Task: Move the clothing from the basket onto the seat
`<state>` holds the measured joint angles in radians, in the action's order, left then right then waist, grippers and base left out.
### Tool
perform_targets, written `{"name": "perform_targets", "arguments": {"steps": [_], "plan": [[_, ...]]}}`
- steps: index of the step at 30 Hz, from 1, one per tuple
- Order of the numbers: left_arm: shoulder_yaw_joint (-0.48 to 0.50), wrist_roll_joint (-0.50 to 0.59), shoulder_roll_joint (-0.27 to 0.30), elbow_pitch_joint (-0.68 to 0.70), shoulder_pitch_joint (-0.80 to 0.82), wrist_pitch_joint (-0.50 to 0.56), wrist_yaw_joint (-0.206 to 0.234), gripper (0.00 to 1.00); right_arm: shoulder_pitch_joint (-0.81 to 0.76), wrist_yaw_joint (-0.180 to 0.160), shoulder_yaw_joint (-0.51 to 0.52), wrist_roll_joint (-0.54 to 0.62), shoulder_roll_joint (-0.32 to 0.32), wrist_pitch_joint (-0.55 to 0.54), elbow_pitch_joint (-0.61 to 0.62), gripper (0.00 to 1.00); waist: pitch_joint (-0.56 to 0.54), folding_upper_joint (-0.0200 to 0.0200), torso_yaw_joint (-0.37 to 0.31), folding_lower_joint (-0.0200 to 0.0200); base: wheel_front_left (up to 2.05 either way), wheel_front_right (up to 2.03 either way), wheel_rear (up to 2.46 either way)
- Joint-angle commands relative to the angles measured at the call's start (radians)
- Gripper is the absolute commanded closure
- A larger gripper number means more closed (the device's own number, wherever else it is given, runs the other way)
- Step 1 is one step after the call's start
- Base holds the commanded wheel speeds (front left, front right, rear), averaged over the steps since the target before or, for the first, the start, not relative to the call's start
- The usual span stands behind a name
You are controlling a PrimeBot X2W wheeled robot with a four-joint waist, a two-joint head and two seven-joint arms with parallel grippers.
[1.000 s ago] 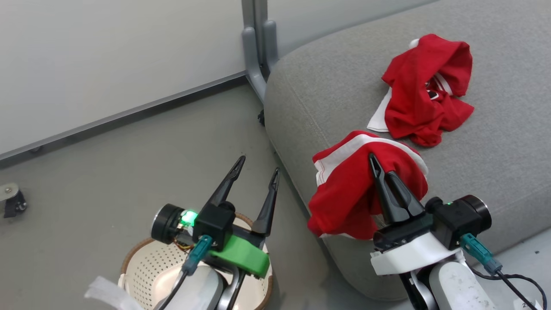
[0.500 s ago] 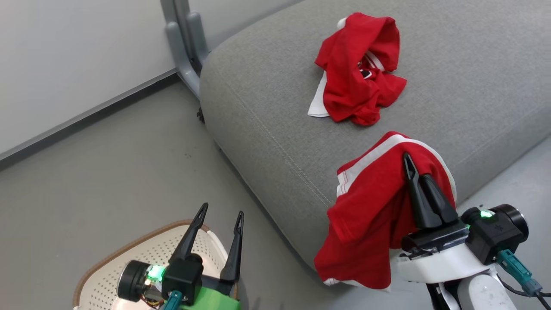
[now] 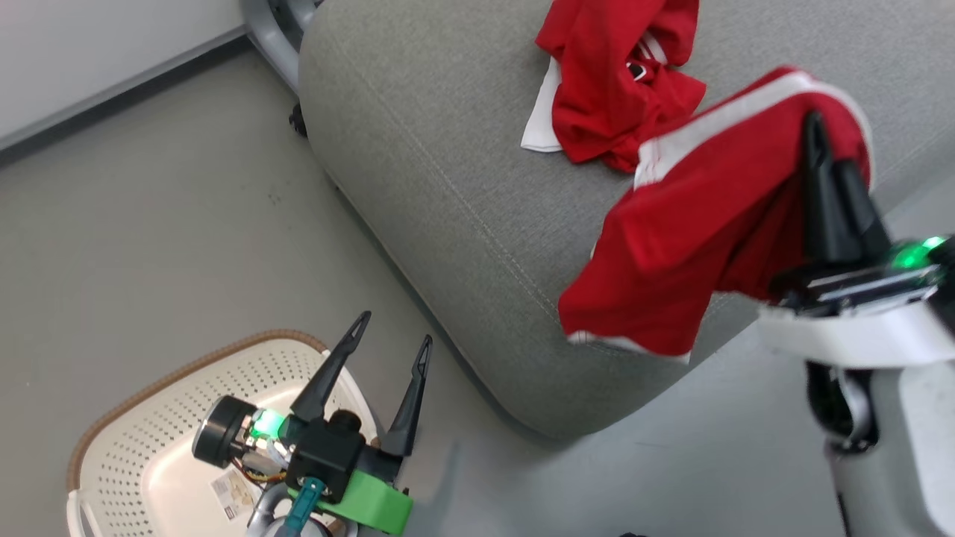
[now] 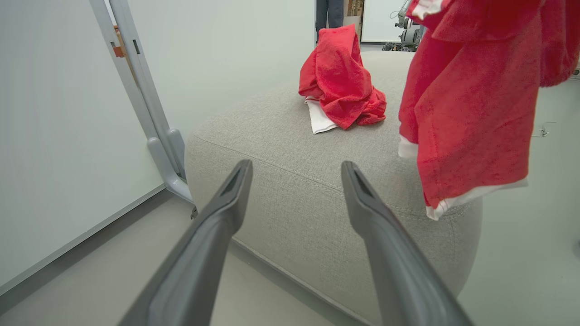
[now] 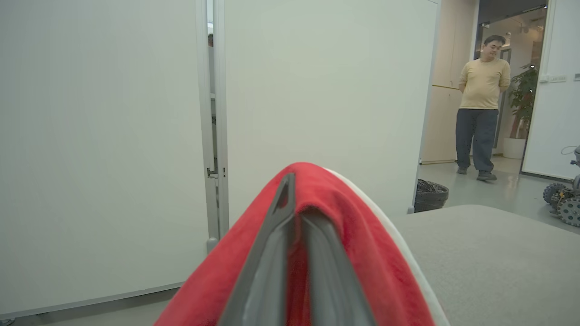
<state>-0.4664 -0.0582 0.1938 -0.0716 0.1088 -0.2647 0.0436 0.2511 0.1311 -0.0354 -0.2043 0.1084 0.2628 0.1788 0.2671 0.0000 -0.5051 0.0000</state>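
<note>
Pinching a red garment (image 3: 694,246) between fingers pressed tight together, the right gripper (image 3: 821,142) holds it up at the front edge of the seat (image 3: 448,186). The cloth drapes over the fingers and hangs down, and its white-trimmed hem falls in front of the cushion's rounded corner. It is unclear whether the cloth touches the cushion. A second garment (image 3: 604,89), also red with a white panel, lies crumpled on top of the seat further back, well away from its left edge.

The left gripper (image 3: 394,332) hovers above the basket (image 3: 171,365) with its fingers spread wide and nothing between them. The basket stands on the floor (image 3: 149,224) just off the seat's front left corner, and a small label (image 3: 231,492) shows on its bottom.

From the right wrist, a person (image 5: 482,104) stands in a doorway beyond the seat's far edge.
</note>
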Motion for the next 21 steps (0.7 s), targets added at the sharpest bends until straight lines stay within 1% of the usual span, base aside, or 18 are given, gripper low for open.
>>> {"name": "perform_targets", "arguments": {"steps": [1, 4, 6, 10, 12, 14, 15, 16, 18, 19, 20, 21], "plan": [[0.002, 0.009, 0.010, -0.001, 0.035, 0.001, -0.004, 0.00, 0.062, -0.001, 0.023, -0.021, 0.022, 0.003, -0.008, 1.00, 0.142, 0.0000, 0.089, 0.0000, 0.00, 0.00, 0.00], [0.001, 0.034, 0.019, -0.002, 0.076, 0.001, -0.002, 0.00, 0.213, -0.001, 0.058, -0.053, 0.117, 0.003, -0.041, 1.00, 0.209, 0.0000, 0.128, 0.0000, 0.00, 0.00, 0.00], [-0.001, 0.045, 0.020, -0.002, 0.102, 0.001, -0.002, 0.00, 0.310, -0.001, 0.100, -0.068, 0.178, 0.003, -0.076, 1.00, 0.250, 0.0000, 0.155, 0.0000, 0.00, 0.00, 0.00], [-0.006, 0.055, 0.013, 0.004, 0.146, 0.001, -0.003, 0.00, 0.467, -0.001, 0.178, -0.089, 0.279, 0.003, -0.164, 1.00, 0.321, 0.0000, 0.215, 0.0000, 0.00, 0.00, 0.00], [-0.009, 0.062, 0.009, 0.010, 0.172, 0.001, 0.000, 0.00, 0.544, -0.001, 0.210, -0.105, 0.334, 0.003, -0.246, 1.00, 0.360, 0.0000, 0.250, 0.0000, 0.00, 0.00, 0.00], [-0.012, 0.067, 0.004, 0.015, 0.190, 0.001, 0.002, 0.00, 0.596, -0.001, 0.210, -0.112, 0.382, 0.003, -0.322, 1.00, 0.391, 0.0000, 0.281, 0.0000, 0.00, 0.00, 0.00], [-0.014, 0.069, -0.001, 0.016, 0.204, 0.001, 0.005, 0.00, 0.632, -0.001, 0.207, -0.129, 0.406, 0.003, -0.416, 1.00, 0.417, 0.0000, 0.308, 0.0000, 0.00, 0.00, 0.00], [-0.017, 0.071, -0.005, 0.016, 0.211, 0.001, 0.007, 0.00, 0.644, -0.001, 0.203, -0.142, 0.415, 0.002, -0.472, 1.00, 0.427, 0.0000, 0.322, 0.0000, 0.00, 0.00, 0.00], [-0.021, 0.070, -0.012, 0.017, 0.222, 0.001, 0.010, 0.00, 0.668, -0.001, 0.198, -0.150, 0.433, 0.002, -0.546, 1.00, 0.440, 0.0000, 0.344, 0.0000, 0.00, 0.00, 0.00], [-0.024, 0.068, -0.016, 0.018, 0.227, 0.001, 0.011, 0.00, 0.678, -0.001, 0.194, -0.155, 0.437, 0.002, -0.586, 0.95, 0.446, 0.0000, 0.356, 0.0000, 0.00, 0.00, 0.00], [-0.026, 0.067, -0.016, 0.017, 0.229, 0.001, 0.011, 0.00, 0.683, -0.001, 0.189, -0.158, 0.437, 0.002, -0.610, 0.81, 0.448, 0.0000, 0.366, 0.0000, 0.00, 0.00, 0.00], [-0.027, 0.064, -0.020, 0.018, 0.230, 0.001, 0.016, 0.00, 0.686, -0.001, 0.183, -0.165, 0.434, 0.002, -0.636, 0.56, 0.449, 0.0000, 0.374, 0.0000, 0.00, 0.00, 0.00]]}}
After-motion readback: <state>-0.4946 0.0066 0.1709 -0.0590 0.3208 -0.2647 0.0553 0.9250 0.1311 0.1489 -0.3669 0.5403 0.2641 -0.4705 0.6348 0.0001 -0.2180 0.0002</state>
